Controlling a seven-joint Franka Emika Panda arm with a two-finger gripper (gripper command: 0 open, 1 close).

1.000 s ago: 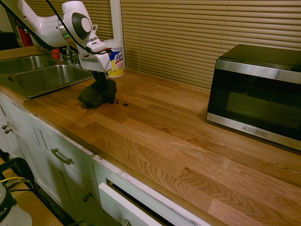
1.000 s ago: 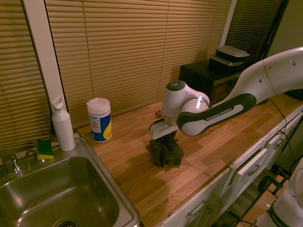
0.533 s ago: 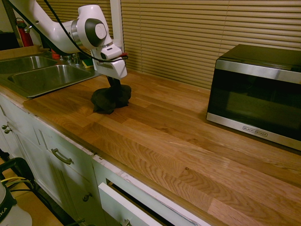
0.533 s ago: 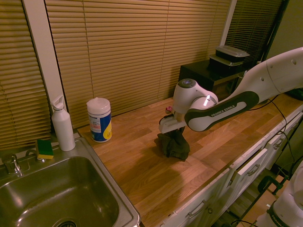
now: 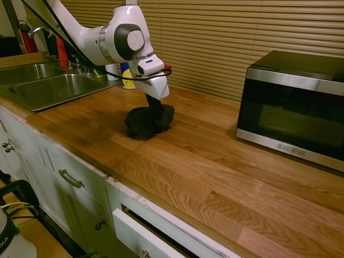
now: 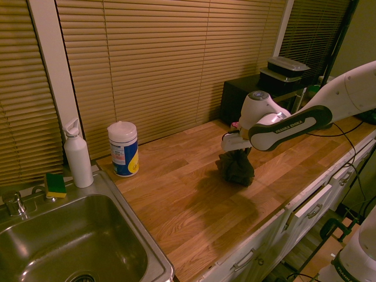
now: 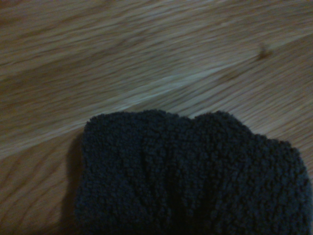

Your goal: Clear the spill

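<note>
The gripper (image 5: 153, 101) is clenched on the bunched dark terry rag (image 5: 149, 121), low over the wooden countertop (image 5: 215, 161), between the sink (image 5: 58, 86) and the microwave (image 5: 293, 107), in from the front edge. No drops of the spill show; whether any lie under the cloth I cannot tell. Being thin liquid, the spill should smear easily and offers nothing to pinch; the soft, light, absorbent rag is best held by its gathered top, leaving its underside broad for wiping.
</note>
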